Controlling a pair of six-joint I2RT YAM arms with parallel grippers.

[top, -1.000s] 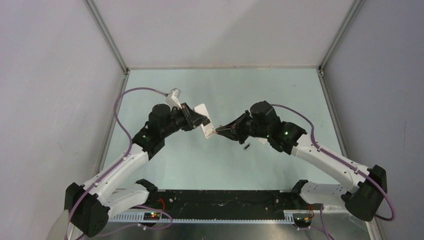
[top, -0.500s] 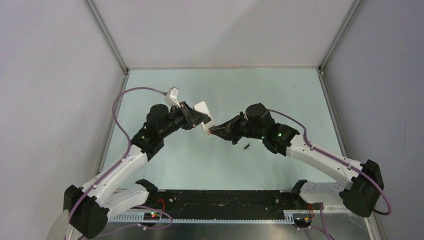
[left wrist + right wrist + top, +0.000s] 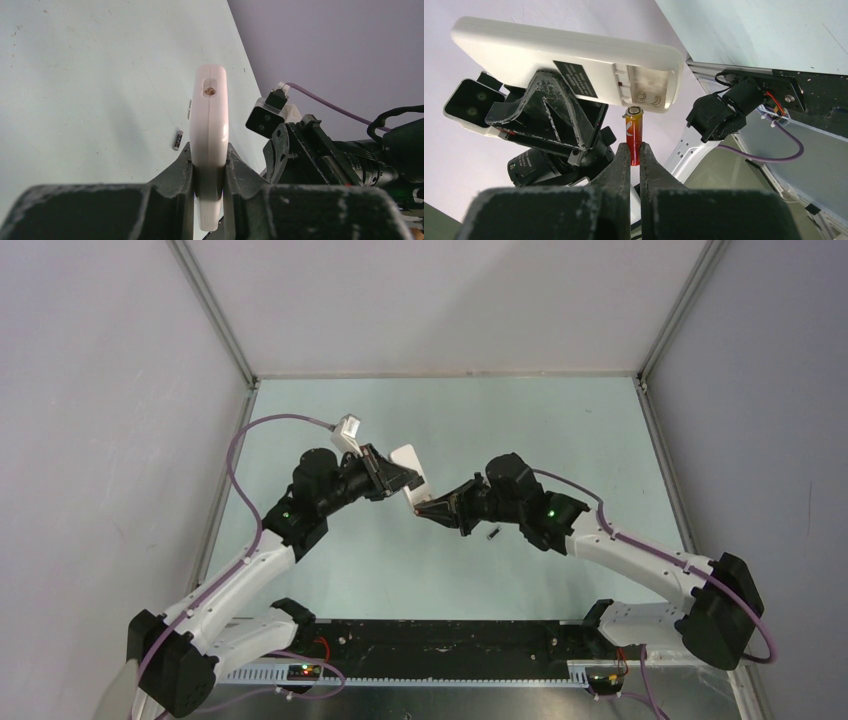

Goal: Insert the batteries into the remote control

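Right wrist view: the right pincer [image 3: 634, 150] is clamped on the orange-red cylindrical battery [image 3: 633, 131], its tip just short of the open bay [image 3: 646, 92] in the back of the flat white plastic remote control [image 3: 569, 62] — insertion is in hand. Next, I judge, the battery must lie lengthwise into the bay. The left pincer [image 3: 209, 155] clamps the remote's broad faces above the middle of the pale green desk [image 3: 520, 420]. Only the other views show the small dark battery [image 3: 177, 140] — lying on the desk.

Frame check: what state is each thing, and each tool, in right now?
remote control: held up, battery bay uncovered
orange battery: gripped, tip at the bay, not seated
dark battery: lying loose on the table
left tool: shut on the remote control
right tool: shut on the orange battery
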